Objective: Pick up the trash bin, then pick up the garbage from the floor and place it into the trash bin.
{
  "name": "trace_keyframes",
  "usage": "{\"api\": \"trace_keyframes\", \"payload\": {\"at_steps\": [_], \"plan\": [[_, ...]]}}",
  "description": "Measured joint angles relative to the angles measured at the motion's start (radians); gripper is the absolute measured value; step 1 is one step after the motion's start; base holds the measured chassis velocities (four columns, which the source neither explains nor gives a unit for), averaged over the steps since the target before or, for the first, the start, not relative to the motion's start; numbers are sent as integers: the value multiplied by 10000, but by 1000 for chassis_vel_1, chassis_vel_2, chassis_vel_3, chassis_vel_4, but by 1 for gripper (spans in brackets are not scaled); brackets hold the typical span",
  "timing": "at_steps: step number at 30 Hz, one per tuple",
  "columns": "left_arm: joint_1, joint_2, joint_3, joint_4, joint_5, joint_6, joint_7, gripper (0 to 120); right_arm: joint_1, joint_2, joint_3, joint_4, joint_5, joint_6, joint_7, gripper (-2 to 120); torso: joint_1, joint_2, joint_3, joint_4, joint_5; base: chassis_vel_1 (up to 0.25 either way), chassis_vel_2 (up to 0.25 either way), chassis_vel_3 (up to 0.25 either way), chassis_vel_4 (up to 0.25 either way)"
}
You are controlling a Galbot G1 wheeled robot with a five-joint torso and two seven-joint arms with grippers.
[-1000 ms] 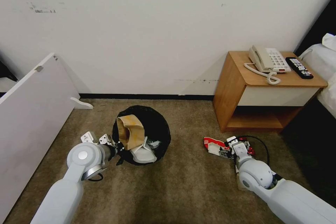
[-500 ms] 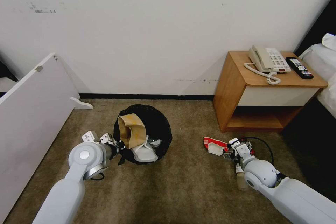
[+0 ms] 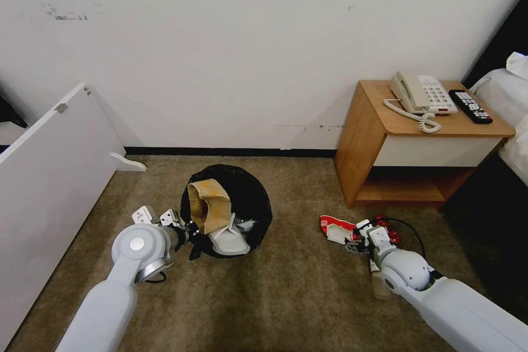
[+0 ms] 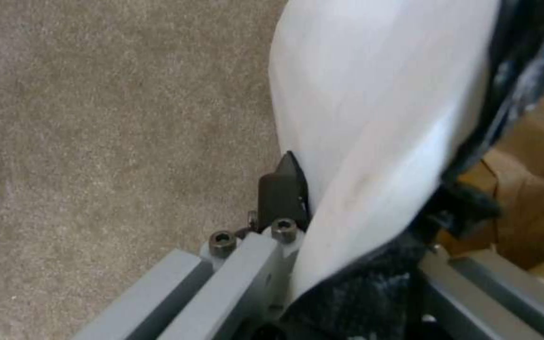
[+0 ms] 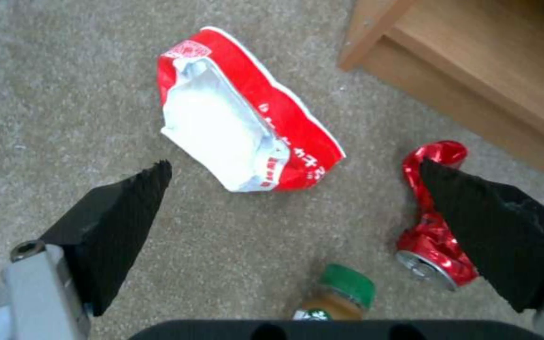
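The left hand (image 3: 184, 229), at lower left of the head view, is pinching the near rim of the bin (image 3: 250, 203); in the left wrist view its fingers (image 4: 283, 189) are pressing on the white wall (image 4: 379, 104) with the black liner bunched on the inside. The bin is sitting at the lower centre of the frame, tipped toward the camera, and is already holding a brown paper bag (image 3: 208, 206) and white slippers (image 3: 228, 241). The right hand (image 3: 357, 237), at lower right of the head view, is hovering low over the carpet (image 3: 286, 297) with its fingers spread wide and gripping nothing; the right wrist view shows the two black pads (image 5: 118, 222) well apart. Between and just beyond them the red-white packet (image 5: 253, 141) is lying flat and open, a crushed red can (image 5: 432, 226) is lying just beside one pad near the nightstand (image 3: 418, 143), and a small bottle (image 5: 341, 293) with a green cap is lying close under the wrist. The step in hand looks like the pickup of the remaining litter, with the bin secured and roughly half filled. The next move probably calls for lowering the right hand onto one piece, most likely the packet, and closing on a raised edge, since it lies thin against the carpet; the can alongside could get nudged.
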Motion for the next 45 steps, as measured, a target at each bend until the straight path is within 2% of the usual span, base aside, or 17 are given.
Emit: {"api": "trace_keyframes", "payload": {"at_steps": [18,32,45], "plan": [[-171,-3,185,163,22,8,142,0,323,-24,33,-715,-488,474,-821,100,0,0,0,-1,0,0,0,0,0],[-238,-96,429,198,114,23,191,0,905,345,-149,-1181,-116,859,-1422,100,0,0,0,-1,0,0,0,0,0],[-232,-95,394,208,151,41,270,0,1636,766,-523,-1936,36,1056,-1936,100,0,0,0,0,0,0,0,0,0]]}}
